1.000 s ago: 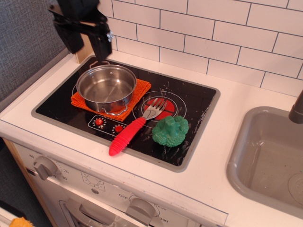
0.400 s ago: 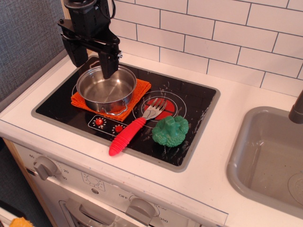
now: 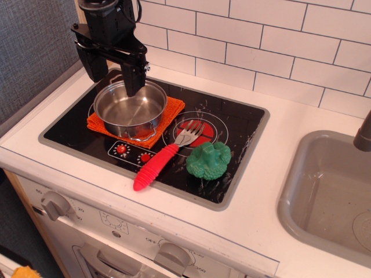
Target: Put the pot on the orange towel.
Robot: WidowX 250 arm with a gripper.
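A: Starting nearest us, what can we read? On the front panel below the table (image 3: 272, 174) we make out "OFF" beside the middle knob (image 3: 172, 253), and small numerals by the left knob (image 3: 55, 204) that look like 20 and 30. Further right there seems to be "350", though it is too small to be sure. We see no brand name anywhere.

B: And moving up onto the stovetop (image 3: 232, 124)?

A: A red-handled fork (image 3: 164, 157) and a green broccoli toy (image 3: 208, 159) lie near the front, both clear of the task. Behind them to the left, the pot (image 3: 130, 108) sits upright on the orange towel (image 3: 168, 113), cloth showing around its front and right sides.

B: So we judge the placing done?

A: We do. The gripper (image 3: 112, 68) hangs over the pot's far rim with its jaws spread apart, holding nothing. Whether a finger touches the rim we cannot tell. All that seems left is to lift away.
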